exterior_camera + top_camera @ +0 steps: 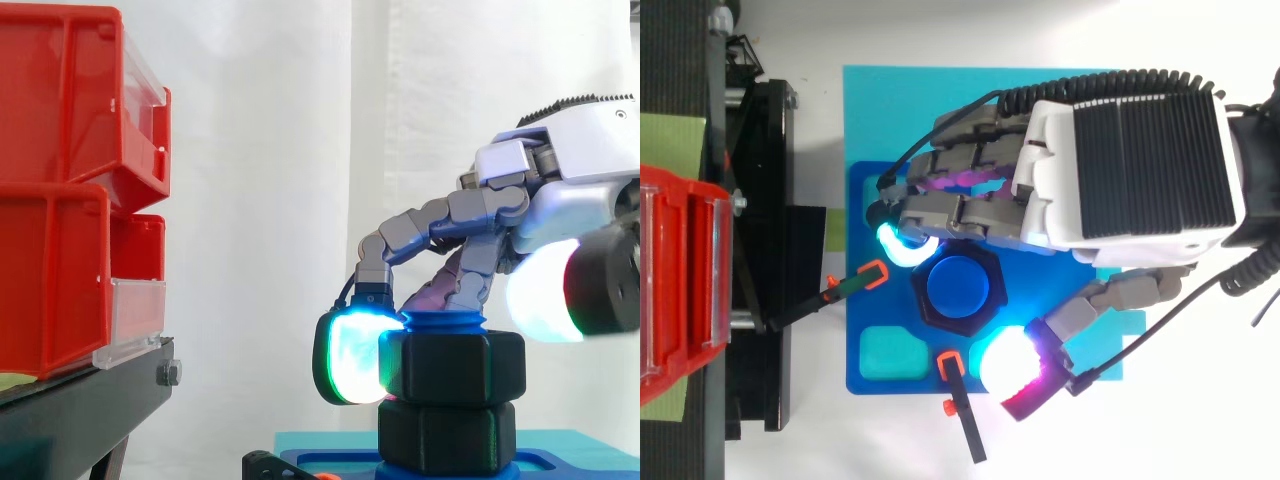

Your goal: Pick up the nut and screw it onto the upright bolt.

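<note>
Hand (pixel 1120 170) is clamped on the nut (pixel 452 365), coming in from the right of the bolt (pixel 962 285). Fingers are curled: one glowing cyan fingertip (pixel 350 358) presses on the nut face left of the bolt. The white thumb pad (pixel 540 292) sits at the nut's opposite corner, right of the bolt and a bit higher.

Nut is already on the bolt, level, with the blue bolt top poking out just above it. It sits directly on a lower nut (pixel 447 435) on the same bolt, the two touching.

Bolt stands upright in the dark blue plate (pixel 900 384), which lies on a cyan mat (pixel 880 110). In the top view, two black clamps with orange tips point in at the bolt, one (pixel 855 287) from the left and one (pixel 962 405) from below.

Red bins (pixel 60 200) on the black stand (pixel 80 410) are well left of the bolt.
</note>
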Tool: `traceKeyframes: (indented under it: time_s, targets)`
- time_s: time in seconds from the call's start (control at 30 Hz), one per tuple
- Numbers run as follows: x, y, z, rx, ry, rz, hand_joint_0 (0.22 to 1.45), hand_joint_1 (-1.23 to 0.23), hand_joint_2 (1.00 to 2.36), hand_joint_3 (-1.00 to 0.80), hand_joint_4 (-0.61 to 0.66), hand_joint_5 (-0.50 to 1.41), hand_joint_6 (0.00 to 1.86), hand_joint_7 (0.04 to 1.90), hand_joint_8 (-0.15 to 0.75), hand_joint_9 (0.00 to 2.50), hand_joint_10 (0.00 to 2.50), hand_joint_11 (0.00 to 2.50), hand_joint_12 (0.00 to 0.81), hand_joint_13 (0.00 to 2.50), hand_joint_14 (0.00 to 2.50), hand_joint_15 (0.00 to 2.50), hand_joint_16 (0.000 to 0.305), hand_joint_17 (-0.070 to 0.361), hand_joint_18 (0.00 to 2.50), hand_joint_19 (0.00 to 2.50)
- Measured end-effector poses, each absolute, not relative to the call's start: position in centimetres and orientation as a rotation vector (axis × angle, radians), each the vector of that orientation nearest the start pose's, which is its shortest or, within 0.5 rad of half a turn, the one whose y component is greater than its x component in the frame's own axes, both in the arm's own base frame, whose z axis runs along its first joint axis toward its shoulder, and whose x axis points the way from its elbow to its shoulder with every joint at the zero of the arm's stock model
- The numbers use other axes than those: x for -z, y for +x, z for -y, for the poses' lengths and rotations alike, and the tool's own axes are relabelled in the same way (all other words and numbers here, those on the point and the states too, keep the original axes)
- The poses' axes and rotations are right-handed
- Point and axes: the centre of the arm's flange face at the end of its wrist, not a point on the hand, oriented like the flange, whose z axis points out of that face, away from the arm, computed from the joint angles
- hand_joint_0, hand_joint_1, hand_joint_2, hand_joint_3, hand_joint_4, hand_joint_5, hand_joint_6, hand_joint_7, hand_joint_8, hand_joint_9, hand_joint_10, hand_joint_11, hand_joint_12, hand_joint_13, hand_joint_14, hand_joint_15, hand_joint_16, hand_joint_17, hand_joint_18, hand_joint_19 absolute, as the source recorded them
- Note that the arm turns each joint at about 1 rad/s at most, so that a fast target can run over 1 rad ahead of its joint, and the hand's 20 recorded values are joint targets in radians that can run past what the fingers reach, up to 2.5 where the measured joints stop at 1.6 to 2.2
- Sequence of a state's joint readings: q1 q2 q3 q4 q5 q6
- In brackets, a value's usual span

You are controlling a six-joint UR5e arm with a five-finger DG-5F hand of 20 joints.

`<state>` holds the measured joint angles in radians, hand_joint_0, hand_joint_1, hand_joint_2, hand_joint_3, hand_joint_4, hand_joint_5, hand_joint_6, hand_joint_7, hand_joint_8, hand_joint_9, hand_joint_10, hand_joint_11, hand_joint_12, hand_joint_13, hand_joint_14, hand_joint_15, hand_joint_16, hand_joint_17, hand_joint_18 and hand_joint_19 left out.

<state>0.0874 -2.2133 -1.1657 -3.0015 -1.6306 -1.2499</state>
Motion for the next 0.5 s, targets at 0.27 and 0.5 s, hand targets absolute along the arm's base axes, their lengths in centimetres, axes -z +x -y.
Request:
traceKeyframes:
  time_s: [0.27, 0.5]
  targets:
    - [-30.9, 73.6, 6.5, -0.356, 0.147, -1.663, 0.37, -0.24, 1.0, -0.5, 0.05, 0.11, 0.5, 1.32, 0.155, 1.34, 0.0, 0.0, 0.315, 0.72, 0.0, 0.0, 0.045, 0.101, 0.62, 0.24]
    - [-32.2, 73.6, 7.1, -0.328, 0.131, -1.68, 0.39, -0.23, 1.0, -0.5, 0.05, 0.12, 0.5, 1.38, 0.166, 1.48, 0.0, 0.0, 0.303, 0.86, 0.0, 0.0, 0.043, 0.097, 0.78, 0.22]
